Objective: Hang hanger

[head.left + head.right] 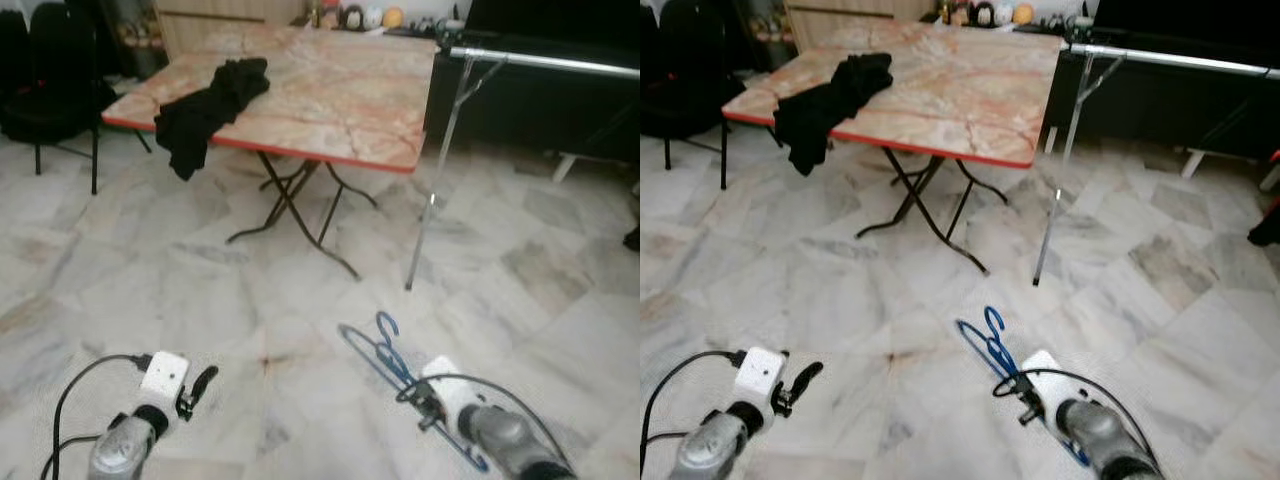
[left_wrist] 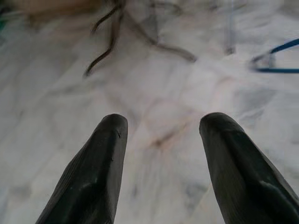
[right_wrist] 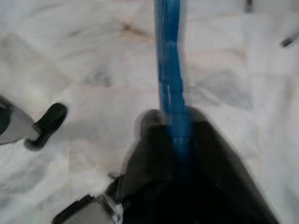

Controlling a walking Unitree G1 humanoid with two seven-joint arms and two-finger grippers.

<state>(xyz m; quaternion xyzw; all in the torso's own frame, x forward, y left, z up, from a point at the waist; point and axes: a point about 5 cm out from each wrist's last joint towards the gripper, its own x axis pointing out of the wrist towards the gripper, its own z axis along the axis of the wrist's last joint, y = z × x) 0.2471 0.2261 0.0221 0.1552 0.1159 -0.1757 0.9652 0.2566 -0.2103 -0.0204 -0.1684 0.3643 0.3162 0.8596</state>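
A blue wire hanger (image 1: 382, 345) is held low over the marble floor, its hook pointing toward the table. My right gripper (image 3: 173, 125) is shut on the hanger's blue bar (image 3: 169, 70), which runs straight out between the two black fingers. The silver clothes rail (image 1: 545, 62) crosses the upper right at about table height, with one thin leg (image 1: 438, 175) reaching the floor. My left gripper (image 2: 163, 125) is open with nothing between its fingers; it hangs low at the left (image 1: 200, 386), well apart from the hanger.
A folding table (image 1: 340, 120) with a marble-pattern top and red edge stands ahead, and a black garment (image 1: 210, 105) drapes over its near left edge. A black chair (image 1: 50, 85) is at far left. Dark furniture (image 1: 540, 100) sits behind the rail.
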